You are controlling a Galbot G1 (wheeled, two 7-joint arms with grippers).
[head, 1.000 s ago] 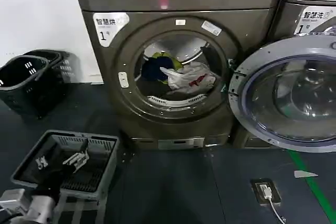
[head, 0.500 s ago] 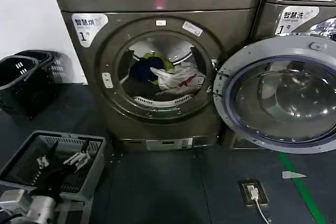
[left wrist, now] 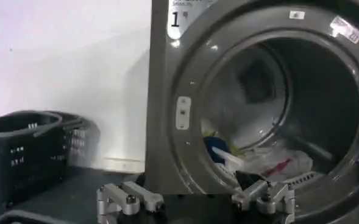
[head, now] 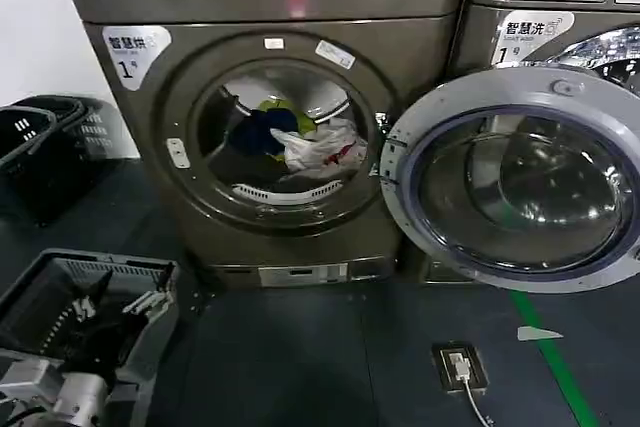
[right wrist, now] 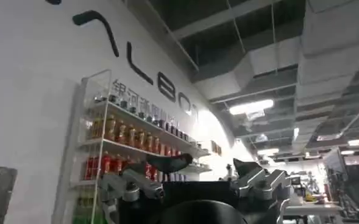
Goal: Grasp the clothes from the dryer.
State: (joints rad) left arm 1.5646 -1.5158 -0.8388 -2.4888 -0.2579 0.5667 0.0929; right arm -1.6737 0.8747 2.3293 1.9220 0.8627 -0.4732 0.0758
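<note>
The dryer point(head: 130, 147) is the bronze-grey machine labelled 1, and its round door point(head: 510, 182) is swung open to the right. In the drum lie the clothes: a white piece with red marks point(head: 315, 147), a dark navy one point(head: 255, 132) and a yellow-green one point(head: 282, 107). My left gripper point(head: 115, 305) hangs low at the near left over a grey basket, open and empty, well short of the port. From the left wrist, the left gripper point(left wrist: 194, 196) faces the port, with the white garment point(left wrist: 270, 165) and the navy one point(left wrist: 216, 149) beyond. My right gripper point(right wrist: 209, 165) is open, empty and aimed up into the room.
A grey plastic basket point(head: 30, 292) sits on the dark floor at the near left. Black baskets point(head: 40, 147) stand by the white wall. A second machine point(head: 540, 27) is behind the open door. A floor socket with cable point(head: 460, 367) and a green floor line point(head: 550, 357) lie to the right.
The whole scene has slid left in the head view and the dryer looks slightly nearer. The left gripper stays open over the grey basket. The clothes have not moved.
</note>
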